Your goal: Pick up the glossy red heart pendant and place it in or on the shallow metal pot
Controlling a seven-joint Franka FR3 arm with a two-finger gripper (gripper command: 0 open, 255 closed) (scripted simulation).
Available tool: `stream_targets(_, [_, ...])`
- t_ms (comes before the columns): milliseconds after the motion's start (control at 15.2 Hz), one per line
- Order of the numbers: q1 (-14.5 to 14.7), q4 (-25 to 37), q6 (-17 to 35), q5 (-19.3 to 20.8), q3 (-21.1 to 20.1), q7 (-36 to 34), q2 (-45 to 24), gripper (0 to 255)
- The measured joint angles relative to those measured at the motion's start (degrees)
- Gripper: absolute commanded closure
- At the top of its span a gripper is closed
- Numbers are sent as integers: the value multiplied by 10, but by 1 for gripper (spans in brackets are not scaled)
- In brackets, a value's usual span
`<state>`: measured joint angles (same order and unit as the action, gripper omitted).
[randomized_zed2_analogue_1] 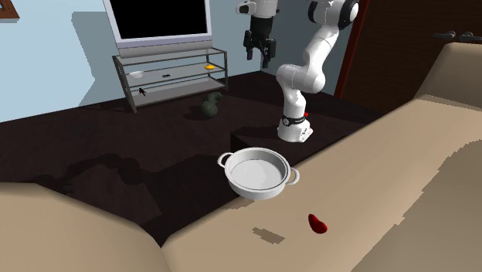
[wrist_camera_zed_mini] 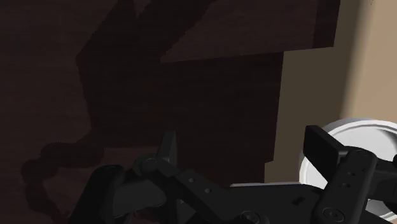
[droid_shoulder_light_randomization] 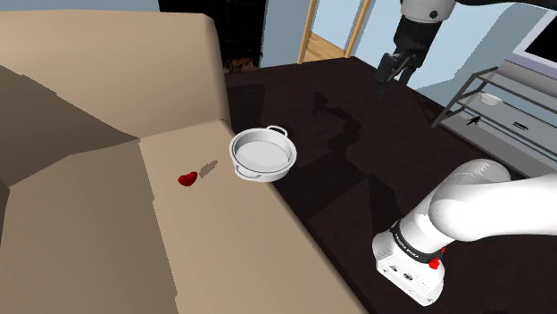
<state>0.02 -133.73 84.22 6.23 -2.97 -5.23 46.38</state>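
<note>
Red heart pendant (droid_shoulder_light_randomization: 187,178) near white pot (droid_shoulder_light_randomization: 263,153) (apart, on beige surface (droid_shoulder_light_randomization: 107,241)).

- White arm (randomized_zed2_analogue_1: 313,62): rounded links, dark joints.
- base segment (droid_shoulder_light_randomization: 403,270) carried a black ring (droid_shoulder_light_randomization: 408,249) with small white lettering, plus a red button (droid_shoulder_light_randomization: 435,262).
- All-black gripper (randomized_zed2_analogue_1: 259,54); blocky fingers (wrist_camera_zed_mini: 321,147), round pivot pins noted.
</note>
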Motion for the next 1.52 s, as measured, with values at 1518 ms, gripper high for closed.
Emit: stream_targets(1518, [50,-5,279,-111,-199,-242,-246,0])
